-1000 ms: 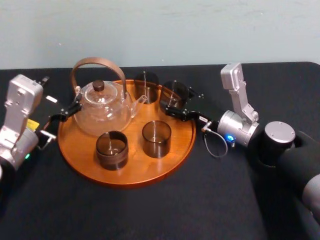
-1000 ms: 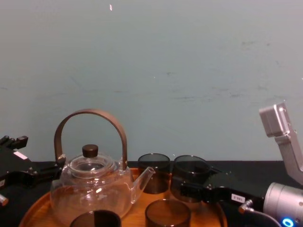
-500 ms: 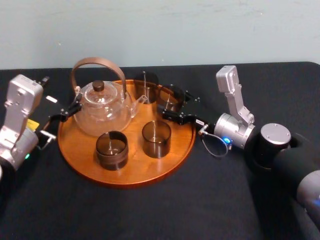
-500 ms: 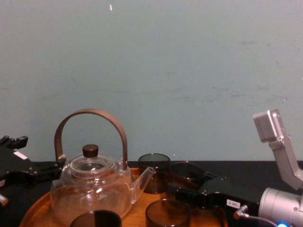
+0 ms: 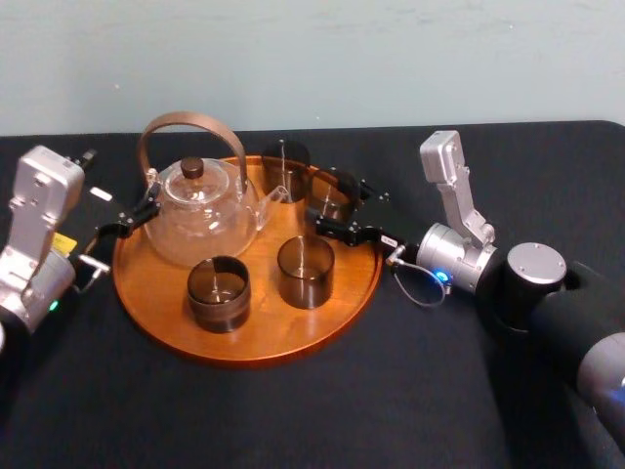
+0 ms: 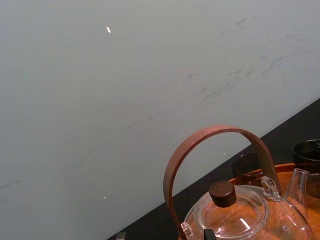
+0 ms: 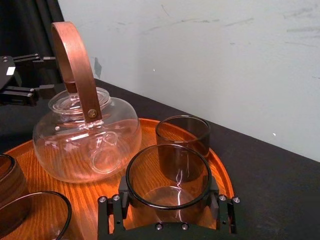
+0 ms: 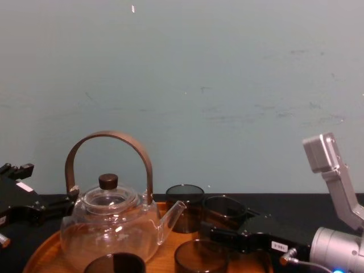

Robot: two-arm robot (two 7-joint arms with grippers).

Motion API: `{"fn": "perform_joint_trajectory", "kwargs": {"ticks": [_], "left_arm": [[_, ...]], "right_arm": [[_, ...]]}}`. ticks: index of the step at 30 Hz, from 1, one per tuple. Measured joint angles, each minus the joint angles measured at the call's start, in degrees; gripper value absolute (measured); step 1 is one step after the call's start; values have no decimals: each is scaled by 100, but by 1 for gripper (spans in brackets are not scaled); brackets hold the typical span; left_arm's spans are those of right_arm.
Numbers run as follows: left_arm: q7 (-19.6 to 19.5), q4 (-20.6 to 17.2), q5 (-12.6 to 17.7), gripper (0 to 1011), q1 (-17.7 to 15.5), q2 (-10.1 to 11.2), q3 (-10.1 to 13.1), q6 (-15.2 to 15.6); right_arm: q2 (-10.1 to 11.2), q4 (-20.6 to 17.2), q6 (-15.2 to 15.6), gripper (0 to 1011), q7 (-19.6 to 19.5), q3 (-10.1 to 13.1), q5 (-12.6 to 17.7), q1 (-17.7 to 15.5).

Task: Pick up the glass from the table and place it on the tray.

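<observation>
Now: seat the glass, then let go

Jaws clenched on the glass (image 7: 168, 187), one finger on each side of its wall. Right gripper (image 5: 340, 203) holds it over the far right part of the tray (image 5: 244, 337), just beside another glass (image 5: 284, 164). Can't tell if the base touches wood. Lower straight, keep level, release once seated, back out without nudging the neighbour. Left gripper (image 5: 130, 218) idle, jaws apart, left of the teapot (image 5: 200, 210).

Pale blue-green painted wall (image 8: 227, 68), flat and evenly lit, with faint scuffs (image 8: 239, 118) and one small white fleck (image 8: 133, 8)

right gripper (image 7: 167, 212) jaws hold glass (image 7: 167, 172) over tray (image 7: 223, 176).
</observation>
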Motion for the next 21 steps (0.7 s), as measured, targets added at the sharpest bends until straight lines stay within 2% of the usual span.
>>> {"fn": "perform_joint_trajectory", "kwargs": {"ticks": [5,14,16,21], "left_arm": [[0,0,0,1010,0,0,0,0],[0,0,0,1009,0,0,0,0],[0,0,0,1009,0,0,0,0],[0,0,0,1010,0,0,0,0]], "right_arm": [[0,-4,-1,999,0,-3,6,0],[38,-185,149,1002,38,63,-11,-87],[59,-290,229,1002,39,67,-40,-137],[178,-817,573,1002,-45,29,-96,-380]]}}
